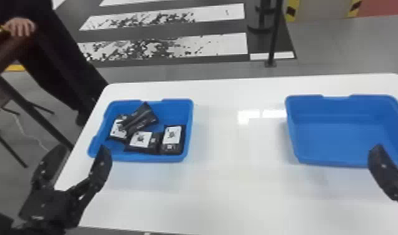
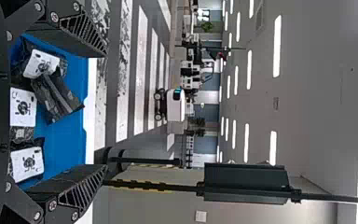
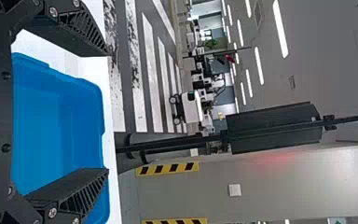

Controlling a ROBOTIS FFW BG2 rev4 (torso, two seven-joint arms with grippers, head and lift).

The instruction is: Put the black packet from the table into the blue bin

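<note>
Packets [image 1: 142,140], all black, 4 by my count, lie inside the L bin [image 1: 145,157], a blue one on the white surface [image 1: 223,190]. Taking the L bin as ref: one pkt w/ a white label [image 1: 117,128] is at its L side, and a darker pkt [image 1: 144,117] lies diagonally, partly on top of that one. The other two, also w/ white labels, lie along its near side, one mid and one toward its R end. The R bin [image 1: 336,137], also blue, sits on the same surface, well apart to the R of the L bin.

I see my L claw [image 1: 83,150] by the near L corner of the L bin, wide open w/ nothing btwn its fingers. My R claw [image 1: 384,170] is far R of the L bin, past the near side of the R bin in my head view; it's wide open too, holding nothing. Floor w/ white stripes [image 1: 217,43] lies beyond the L bin.
</note>
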